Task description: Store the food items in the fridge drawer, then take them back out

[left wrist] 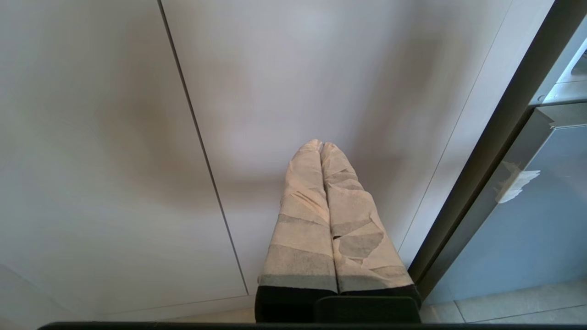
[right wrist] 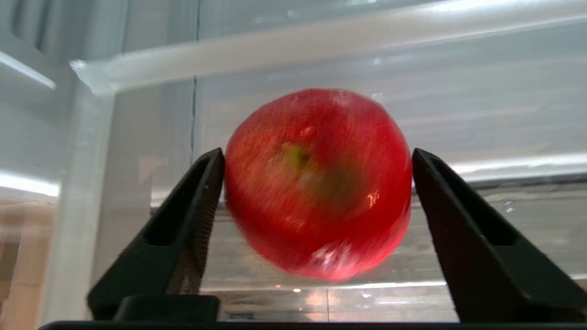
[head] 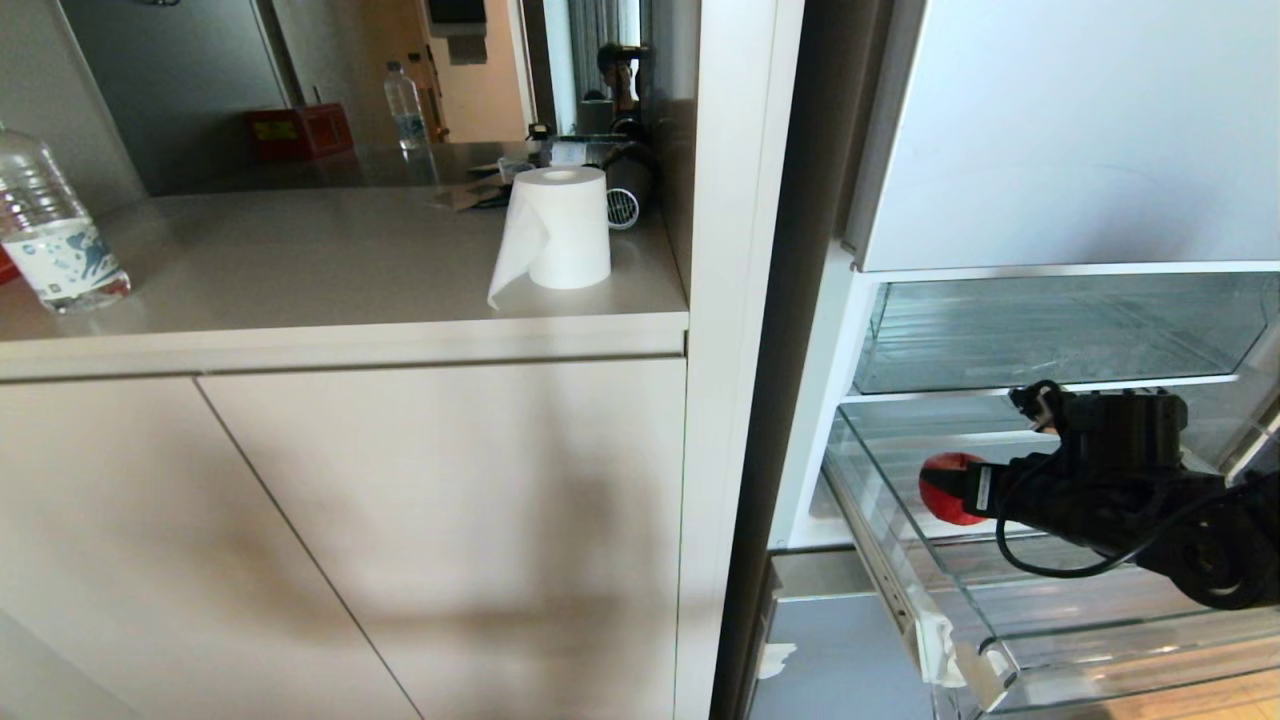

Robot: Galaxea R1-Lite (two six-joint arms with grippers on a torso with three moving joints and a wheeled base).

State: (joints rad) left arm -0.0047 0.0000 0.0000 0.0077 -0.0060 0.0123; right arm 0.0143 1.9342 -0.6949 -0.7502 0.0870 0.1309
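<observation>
**Apple going into the clear drawer, grip looks like it's still holding**

Kitchen corner with a pale bench (head: 330,260) on top of plain cabinet fronts, and the open fridge right beside it. On the bench: a paper roll (head: 558,228) near the fridge end and a water bottle (head: 50,235) at the far end from the fridge.

The fridge drawer (head: 1000,600) is pulled out, which makes sense since the arm needs open space above the floor of it to drop fruit in. The right tool (right wrist: 316,183) is reaching into the drawer with the apple (right wrist: 318,183) between its fingers. Both fingers look pressed against the skin, so my guess is it's clamping rather than releasing. Can't tell if the apple already sits on the drawer floor or hangs just above it. From the head view the apple is inside the drawer, on the side toward the cabinets.

The left tool (left wrist: 321,149) is parked down in front of a cabinet door, taped fingers pressed together, holding nothing. Probably just kept out of the way.

Only one fruit is visible, so the storing part looks unfinished.
</observation>
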